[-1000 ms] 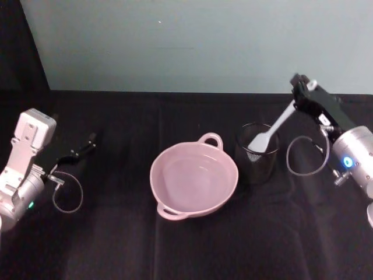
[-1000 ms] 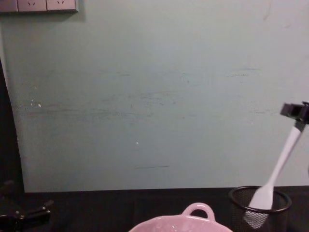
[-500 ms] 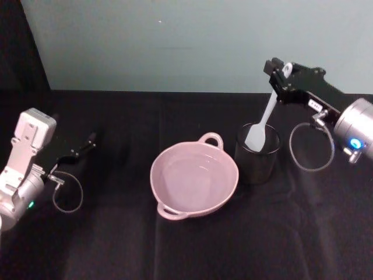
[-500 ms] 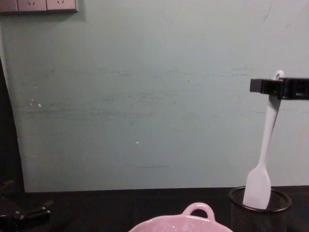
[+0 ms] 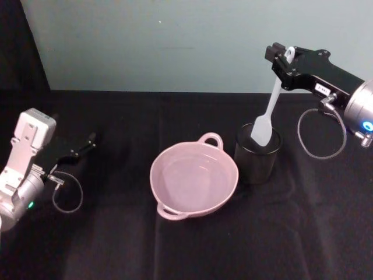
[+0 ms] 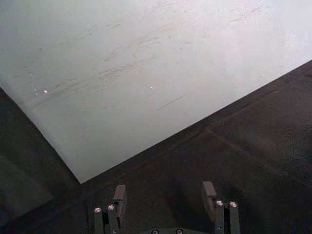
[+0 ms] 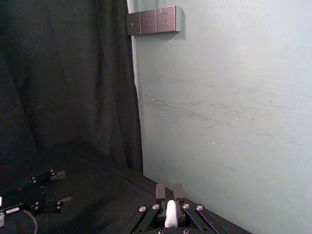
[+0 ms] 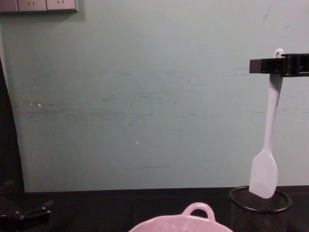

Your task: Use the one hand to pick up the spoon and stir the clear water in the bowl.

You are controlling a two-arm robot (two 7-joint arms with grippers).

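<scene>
Spoon (image 5: 266,118): one, hanging upright, blade tip at the one mesh cup (image 5: 256,164).
Right pincer (image 5: 278,60): clamped on the handle top.
Bowl (image 5: 154,175): one, middle of the desk (image 5: 175,251).
Left pincer (image 5: 87,142): fingers spread, near the left edge.

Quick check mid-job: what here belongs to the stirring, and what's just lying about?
Job: right gripper, shut on the spoon; bowl.
Lying about: mesh cup; left gripper, open, parked on the left; wall sockets.

Bowl (image 5: 152,175) sits mid-table (image 5: 175,251). Mesh cup (image 5: 256,166) just right of it. Spoon (image 5: 269,108) hangs upright over the cup, blade at its mouth, handle top pinched in right gripper (image 5: 281,58) high at right. Left gripper (image 5: 87,143) low at left, well apart from bowl.
</scene>
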